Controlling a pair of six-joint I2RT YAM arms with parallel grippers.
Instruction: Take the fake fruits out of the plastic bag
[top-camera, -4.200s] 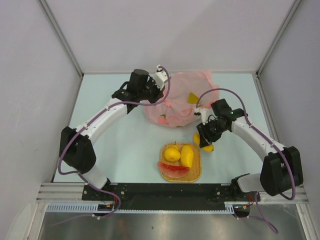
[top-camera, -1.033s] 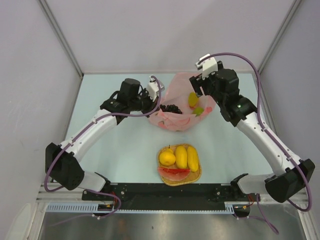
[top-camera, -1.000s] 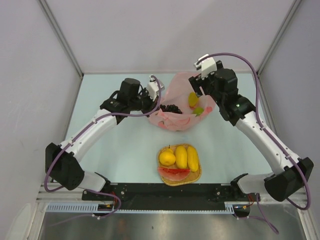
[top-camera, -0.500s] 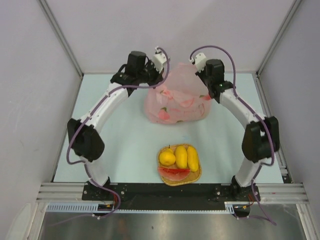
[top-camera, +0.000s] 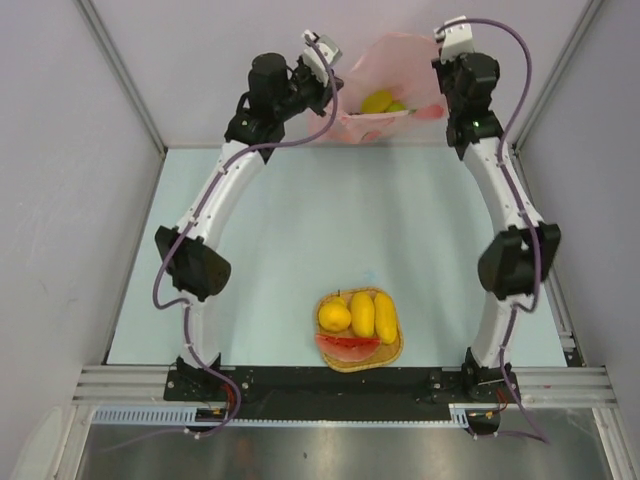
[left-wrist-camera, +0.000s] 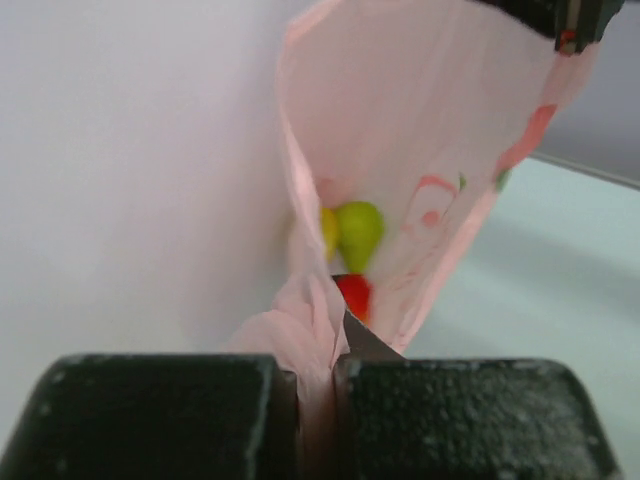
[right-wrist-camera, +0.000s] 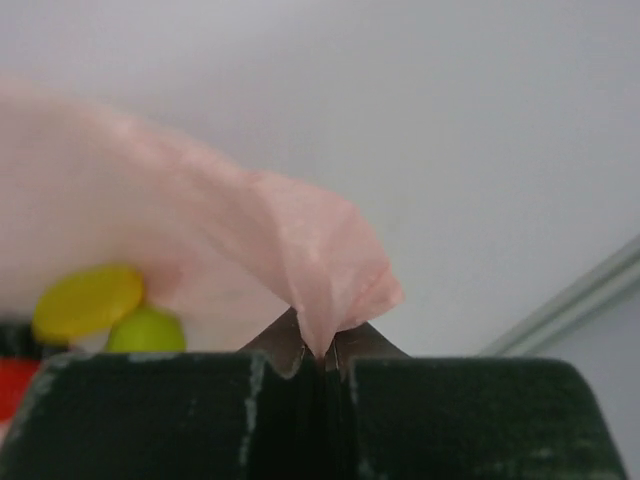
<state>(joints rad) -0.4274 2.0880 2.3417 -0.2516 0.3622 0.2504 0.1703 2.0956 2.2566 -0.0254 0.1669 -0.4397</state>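
**Pink bag held taut between both grippers above the far edge**

The plastic bag is held up off the desk, above the middle of the far edge, and is stretched between the two raised arms. The left gripper is closed tight on a bunched fold of the bag's film, which is pinched between its two fingers. The right gripper is clamped in the same way on a gathered corner of the film, and no gap is seen between its jaws.

Three fruits are seen lying close together in the lowest part of the bag: a yellow fruit, a green pear and a red-orange fruit.

A woven tray is set on the desk by the middle of the near edge, well apart from the bag. On it a lemon, a mango and a banana are laid side by side. A watermelon slice is placed across their near side.
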